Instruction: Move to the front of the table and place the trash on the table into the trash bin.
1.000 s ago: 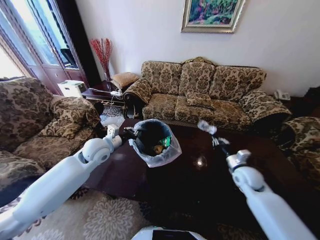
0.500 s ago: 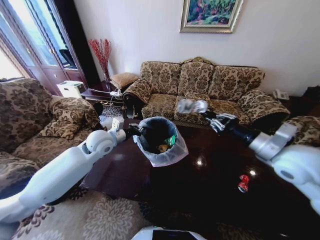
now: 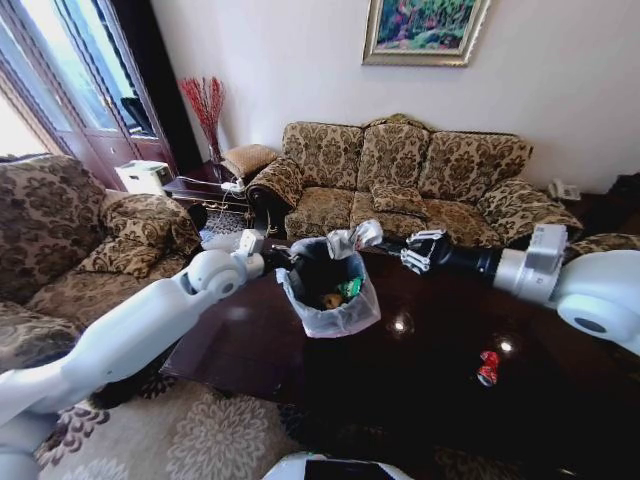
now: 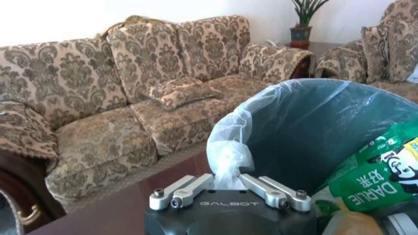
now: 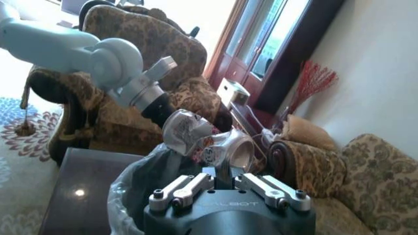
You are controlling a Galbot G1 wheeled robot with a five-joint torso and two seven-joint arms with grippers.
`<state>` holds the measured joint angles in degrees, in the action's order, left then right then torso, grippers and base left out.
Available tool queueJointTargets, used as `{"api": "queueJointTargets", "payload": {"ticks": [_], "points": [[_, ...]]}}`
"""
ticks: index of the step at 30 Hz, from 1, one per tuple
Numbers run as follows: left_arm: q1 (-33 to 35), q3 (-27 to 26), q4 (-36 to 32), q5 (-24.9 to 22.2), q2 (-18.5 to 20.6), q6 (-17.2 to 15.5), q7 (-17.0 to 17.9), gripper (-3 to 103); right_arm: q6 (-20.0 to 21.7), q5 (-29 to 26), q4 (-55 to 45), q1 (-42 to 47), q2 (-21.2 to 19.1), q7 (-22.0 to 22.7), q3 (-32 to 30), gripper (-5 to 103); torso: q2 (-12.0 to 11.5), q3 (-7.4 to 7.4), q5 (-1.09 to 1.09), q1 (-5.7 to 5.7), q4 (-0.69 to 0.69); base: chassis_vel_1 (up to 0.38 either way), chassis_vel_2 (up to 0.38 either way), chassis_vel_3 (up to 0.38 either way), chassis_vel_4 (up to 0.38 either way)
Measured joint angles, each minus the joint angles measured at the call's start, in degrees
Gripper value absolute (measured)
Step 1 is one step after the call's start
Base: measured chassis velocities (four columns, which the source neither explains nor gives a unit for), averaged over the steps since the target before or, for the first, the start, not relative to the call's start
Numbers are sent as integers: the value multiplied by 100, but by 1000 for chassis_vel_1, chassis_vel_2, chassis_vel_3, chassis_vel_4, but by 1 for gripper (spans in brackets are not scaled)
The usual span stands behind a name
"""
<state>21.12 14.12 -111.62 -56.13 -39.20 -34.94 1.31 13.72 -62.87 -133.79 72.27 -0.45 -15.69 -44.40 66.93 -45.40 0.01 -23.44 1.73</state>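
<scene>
Daylight pours through the windows (image 3: 70, 70) on my left; glare spots dot the glossy tabletop (image 3: 430, 350); my head view bends at its edges.

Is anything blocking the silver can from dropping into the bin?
Nothing visible does. The right gripper holds the silver can over the trash bin, whose mouth is open; the left gripper clamps only the bag's rim.

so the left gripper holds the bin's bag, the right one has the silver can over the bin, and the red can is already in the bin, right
Not quite: the red can is not in the bin; the head view shows it lying on the table. The rest holds: the left gripper grips the bag, and the right gripper holds the silver can over the bin.
</scene>
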Motion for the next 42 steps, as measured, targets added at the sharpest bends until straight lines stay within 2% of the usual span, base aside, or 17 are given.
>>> {"api": "queueJointTargets", "payload": {"ticks": [5, 9, 11, 12, 14, 17, 20, 22, 23, 27, 29, 32, 33, 34, 36, 37, 42], "points": [[-56, 63, -58, -32, -46, -1, 69, 2, 105, 79, -59, 58, 30, 63, 69, 9, 0, 0, 0, 1, 0, 0, 0, 0, 0], [-70, 90, -130, -41, -49, -3, 74, 2, 118, 132, -193, 92, 50, 505, 115, 28, 0, 1, 0, 1, -1, 0, 0, 0, 0], [-47, 80, -146, -41, -42, -4, 76, 2, 118, 139, -202, 94, 42, 535, 116, 28, 0, 1, 0, 1, -1, 0, 0, 0, 0], [-12, 57, -166, -41, -32, -4, 76, 2, 117, 145, -204, 94, 30, 558, 116, 38, 0, 0, -2, 1, -1, 0, 0, 0, 0], [23, 30, -187, -39, -22, -4, 81, 2, 105, 146, -204, 93, 26, 588, 112, 38, 0, 0, -1, 1, -1, 0, 0, 0, 0], [129, -59, -233, -31, -9, -5, 102, 2, 57, 36, -253, 62, 83, 986, 85, 55, 0, 1, -3, 1, 0, 0, 0, 0, 0], [219, -139, -247, -22, -7, -5, 125, 2, 72, -202, -311, 9, 234, 1294, 38, 61, 0, 1, -2, 1, -1, 0, 0, 0, 0], [602, -527, -334, -1, 64, -9, 136, 2, 99, -438, -333, -56, 698, 1822, -62, 71, 0, 0, -3, 1, -7, 0, 0, 0, 0], [602, -527, -334, -1, 64, -9, 136, 2, 99, -438, -333, -56, 698, 1822, -62, 71, 0, 0, -3, 1, -7, 0, 0, 0, 0], [2016, -1831, -888, 66, 377, -38, 224, 2, 117, -250, 317, 42, 1710, 2243, -169, 92, 0, 2, -5, 2, 5, 0, 0, 0, 0], [2191, -1960, -963, 85, 393, -17, 251, 2, 94, -165, 430, 104, 1893, 2323, -176, 92, 0, 2, -3, 2, 6, 0, 0, 0, 0], [2846, -2492, -1231, 210, 284, 61, 422, 2, -34, 193, 732, 427, 3308, 3327, -175, 100, 0, 2, 3, 2, -1, 0, 0, 0, 0], [2846, -2492, -1231, 210, 284, 61, 422, 2, -34, 193, 732, 427, 3308, 3327, -175, 100, 0, 2, 3, 2, -1, 0, 0, 0, 0], [2998, -2585, -1309, 251, 236, 84, 450, 2, -33, 325, 741, 581, 3712, 3448, -220, 100, 0, 1, 4, 1, -5, 0, 0, 0, 0], [3178, -2699, -1380, 310, 204, 120, 461, 2, -32, 631, 777, 841, 4092, 3303, -363, 100, 0, 1, 0, 1, -8, 0, 0, 0, 0], [3373, -2843, -1427, 401, 203, 168, 454, 2, -34, 1078, 848, 1093, 4372, 3029, -508, 100, 0, 2, 0, 2, -7, 0, 0, 0, 0], [3895, -3249, -1531, 585, 189, 256, 328, 2, -120, 1719, 1150, 1500, 4836, 2375, -767, 100, 1, 2, -5, 3, 2, 0, 0, 0, 0]]}}
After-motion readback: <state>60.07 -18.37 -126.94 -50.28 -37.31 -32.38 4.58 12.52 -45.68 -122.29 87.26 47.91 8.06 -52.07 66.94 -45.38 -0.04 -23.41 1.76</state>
